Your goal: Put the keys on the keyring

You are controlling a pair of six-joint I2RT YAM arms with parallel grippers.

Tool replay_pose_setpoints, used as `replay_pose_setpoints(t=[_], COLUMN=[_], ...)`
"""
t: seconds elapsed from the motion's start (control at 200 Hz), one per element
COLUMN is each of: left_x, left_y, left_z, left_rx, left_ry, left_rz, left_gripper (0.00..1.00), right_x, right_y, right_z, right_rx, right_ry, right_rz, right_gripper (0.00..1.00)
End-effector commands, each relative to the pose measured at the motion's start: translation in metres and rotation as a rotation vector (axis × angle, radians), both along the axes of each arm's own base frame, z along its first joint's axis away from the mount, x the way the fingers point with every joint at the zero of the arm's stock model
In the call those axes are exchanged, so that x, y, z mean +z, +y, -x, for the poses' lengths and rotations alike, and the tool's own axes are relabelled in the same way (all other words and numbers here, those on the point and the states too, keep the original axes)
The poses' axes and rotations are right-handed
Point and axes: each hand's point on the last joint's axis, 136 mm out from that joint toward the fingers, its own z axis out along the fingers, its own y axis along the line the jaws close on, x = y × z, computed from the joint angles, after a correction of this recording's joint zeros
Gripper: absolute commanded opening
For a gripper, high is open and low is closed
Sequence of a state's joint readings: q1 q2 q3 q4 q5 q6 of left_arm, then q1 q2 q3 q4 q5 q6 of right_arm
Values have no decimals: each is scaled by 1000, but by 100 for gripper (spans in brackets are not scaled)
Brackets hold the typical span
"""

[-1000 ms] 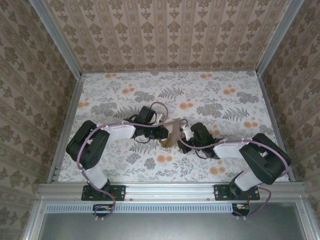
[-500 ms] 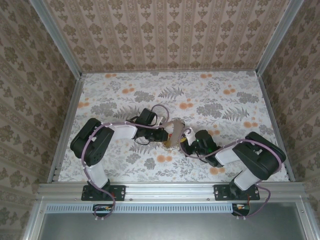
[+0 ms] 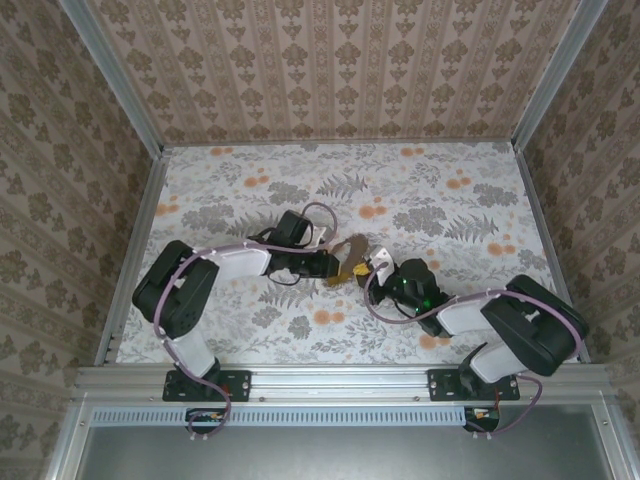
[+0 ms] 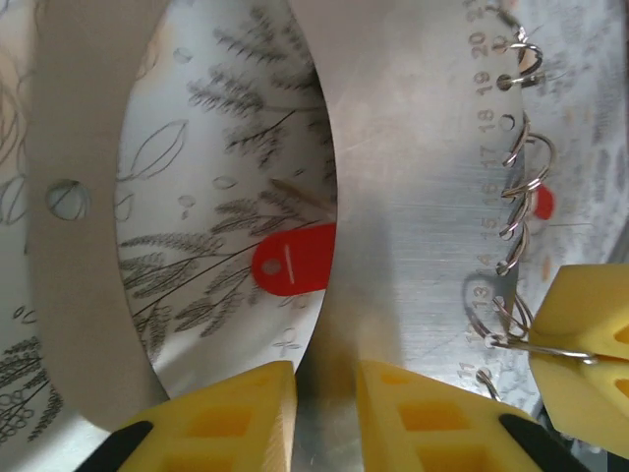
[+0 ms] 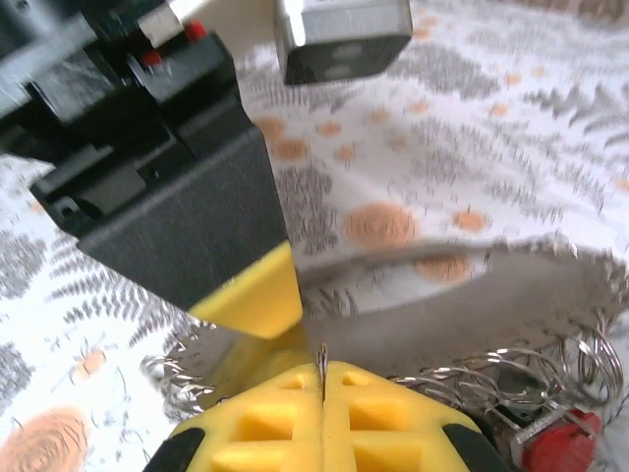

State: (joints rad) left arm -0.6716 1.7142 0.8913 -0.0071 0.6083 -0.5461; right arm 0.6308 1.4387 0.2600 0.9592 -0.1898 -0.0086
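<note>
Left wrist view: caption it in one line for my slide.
The left tool straddles the keyring, wire rings threaded along its numbered edge, a red key head behind.

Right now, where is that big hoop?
In the top view the keyring is over the middle of the table, pinched by the right gripper, with the left gripper close on its left.

Table (image 3: 250,190): flat top, white covering printed with grey ferns and orange flowers. Aluminium rails (image 3: 135,250) run along its edges. Red key tag (image 4: 290,264) shows against the print near centre; can't tell if it touches the surface.
</note>
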Motion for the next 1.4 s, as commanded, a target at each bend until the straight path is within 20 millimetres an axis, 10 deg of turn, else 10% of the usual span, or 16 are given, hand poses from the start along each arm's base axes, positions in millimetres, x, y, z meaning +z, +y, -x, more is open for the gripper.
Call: replay_pose_setpoints(t=[0.0, 0.365, 0.84, 1.105, 1.395], left_x=[48, 152, 124, 126, 125], left_y=[-10, 22, -13, 3, 16], left_z=[-4, -15, 20, 59, 45], left_rx=[-37, -15, -243, -497, -558], left_ry=[-78, -412, -417, -922, -988], left_rz=[128, 259, 254, 343, 325], left_gripper=[27, 34, 27, 31, 34], right_x=[43, 90, 73, 67, 69], right_y=[3, -2, 4, 18, 18], right_z=[3, 19, 23, 48, 53], right_rx=[41, 176, 238, 430, 486], right_ry=[-101, -121, -91, -40, -37], right_rz=[-77, -37, 29, 45, 118], right_gripper=[0, 0, 0, 0, 0])
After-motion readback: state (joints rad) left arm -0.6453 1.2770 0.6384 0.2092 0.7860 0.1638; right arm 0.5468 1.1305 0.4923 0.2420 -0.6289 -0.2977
